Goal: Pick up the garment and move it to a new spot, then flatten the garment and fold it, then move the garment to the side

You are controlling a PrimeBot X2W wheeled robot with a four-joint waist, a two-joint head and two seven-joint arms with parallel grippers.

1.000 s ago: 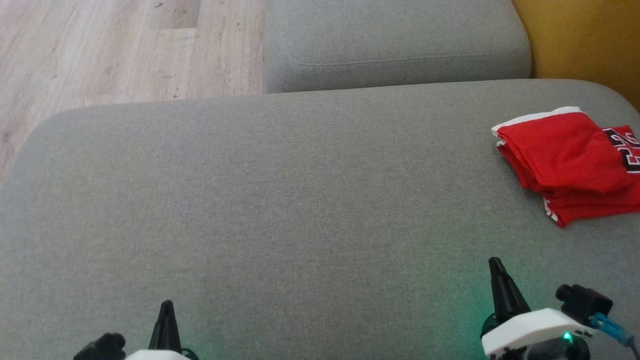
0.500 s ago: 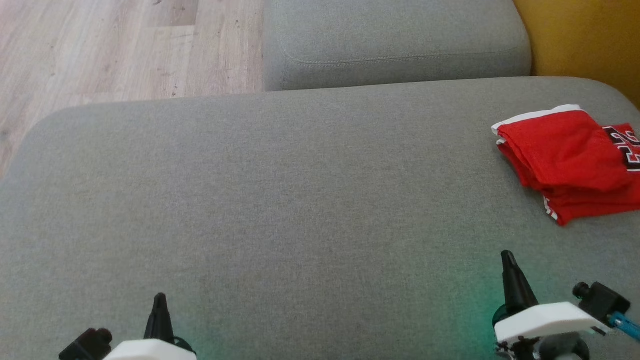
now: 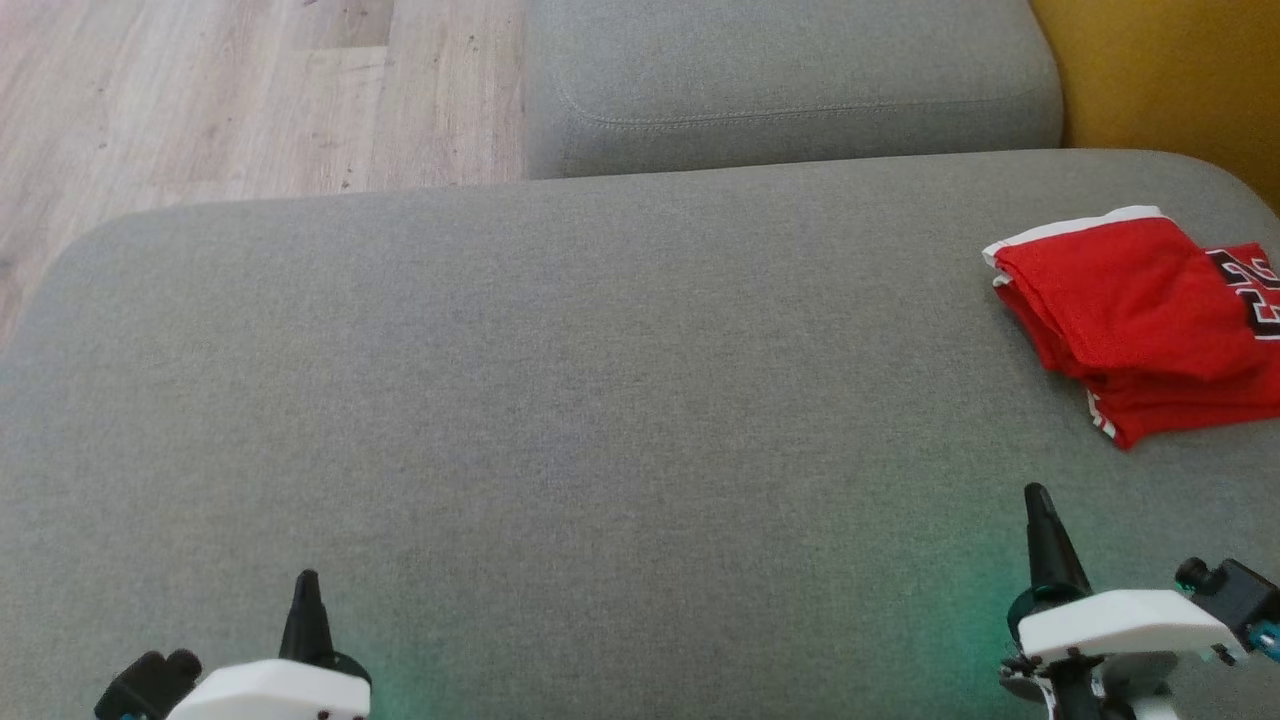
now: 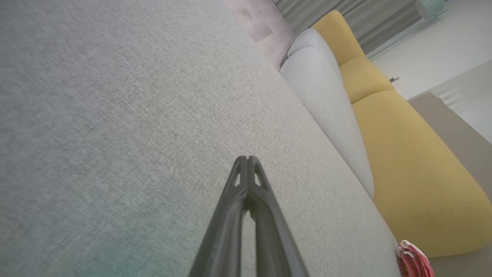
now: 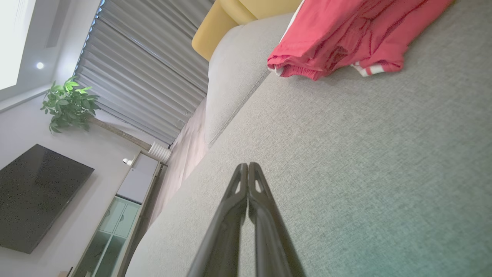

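- The red garment (image 3: 1130, 310) is seen folded at the grey cushion's (image 3: 600, 400) right edge, seemingly already set aside.
- Left gripper (image 3: 305, 585) and right gripper (image 3: 1037, 500) are held closed, empty, well clear.
- Only withdrawal is judged to be needed.

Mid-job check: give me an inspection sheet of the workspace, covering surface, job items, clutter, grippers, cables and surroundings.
Surface: grey cushion, smooth fabric, green glow near both grippers.
Job's things: red garment, folded in layers, white trim, lying at the cushion's right side, partly cut off by the head view's edge; nothing touches it.
Clutter: nothing seen.
Grippers: left gripper and right gripper both shut, holding nothing, over the cushion; the right one is nearer the garment, apart from it.
Cables: short blue lead beside the right wrist's camera; hard to tell more.
Surroundings: wooden floor, second cushion, yellow seat; plant, television, blinds.
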